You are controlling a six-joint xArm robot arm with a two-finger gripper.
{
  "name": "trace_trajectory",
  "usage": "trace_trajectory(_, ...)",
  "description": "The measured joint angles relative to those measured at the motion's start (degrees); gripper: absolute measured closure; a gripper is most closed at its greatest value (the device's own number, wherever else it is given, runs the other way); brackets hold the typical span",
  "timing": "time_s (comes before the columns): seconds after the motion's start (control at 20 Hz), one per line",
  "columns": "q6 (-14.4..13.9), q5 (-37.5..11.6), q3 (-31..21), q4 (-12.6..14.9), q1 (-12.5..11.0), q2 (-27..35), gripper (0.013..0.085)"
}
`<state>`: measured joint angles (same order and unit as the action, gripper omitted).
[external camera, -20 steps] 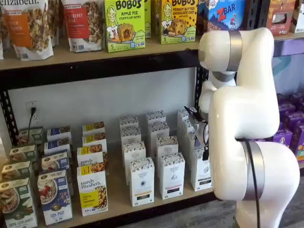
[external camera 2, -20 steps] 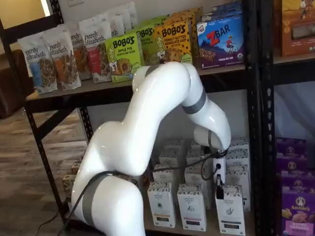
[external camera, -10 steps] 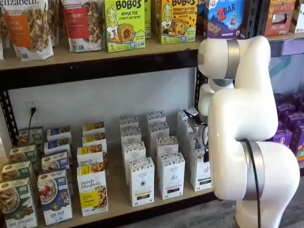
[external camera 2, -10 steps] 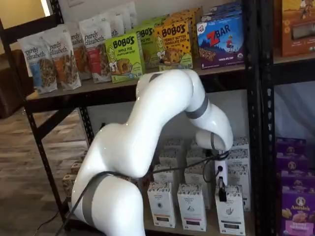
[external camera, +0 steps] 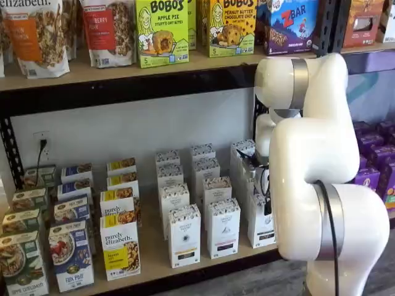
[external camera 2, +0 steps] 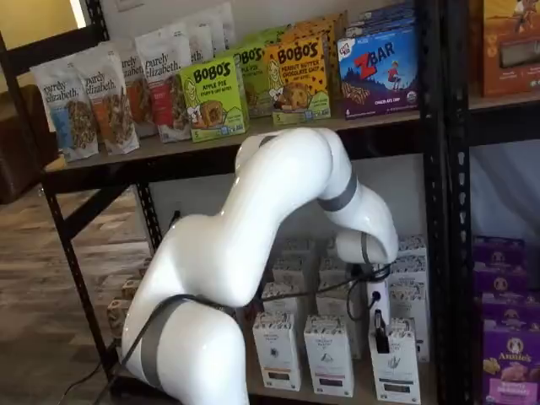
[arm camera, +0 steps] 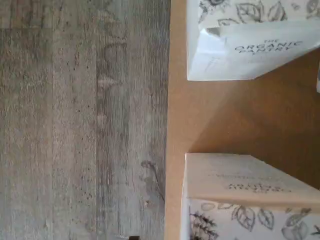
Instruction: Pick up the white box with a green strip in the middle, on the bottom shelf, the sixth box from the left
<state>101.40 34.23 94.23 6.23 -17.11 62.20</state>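
Where jaws (external camera 2: 380,335) descend, white box (external camera 2: 395,364) beneath

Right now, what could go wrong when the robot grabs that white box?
The white box stands close beside another carton that looks just like it, so the gripper might nudge that one or take the wrong one. It also sits at the front edge of the bottom shelf, so a bump could tip it onto the floor. Whether the jaws are open is unclear.

I read "THE ORGANIC PANTRY" on a white carton (arm camera: 240,50) under my wrist. On the upper shelf, green and yellow boxes (external camera: 162,31) say "BOBO'S", one "APPLE PIE", a blue box (external camera 2: 378,72) says "ZBAR". Bags (external camera 2: 66,105) and near yellow boxes (external camera: 120,246) read "purely elizabeth."
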Motion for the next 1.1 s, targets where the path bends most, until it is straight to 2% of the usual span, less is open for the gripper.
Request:
trace_trajectory(0.2, -1.4, -0.3, 0.3, 1.5, 0.1, 0.7, 0.013)
trace_trajectory(0.55, -1.9, -0.7, 0.8, 2.0, 0.1, 1.6, 0.013)
trace_trajectory(0.65, -2.0, -0.8, 0.8, 2.3, 0.0, 1.7, 0.021)
trace_trajectory(0.7, -2.0, -0.9, 0.7, 2.3, 0.0, 1.7, 0.021)
trace_trajectory(0.8, -1.8, -0.9, 0.6, 2.2, -0.1, 1.7, 0.029)
trace_trajectory(0.85, -1.7, -1.0, 0.6, 2.1, -0.1, 1.6, 0.029)
trace_trajectory(0.9, -1.7, -1.0, 0.5, 2.1, -0.2, 1.6, 0.033)
trace_trajectory(1.1, -1.8, -2.0, -0.2, 2.3, -0.2, 1.5, 0.033)
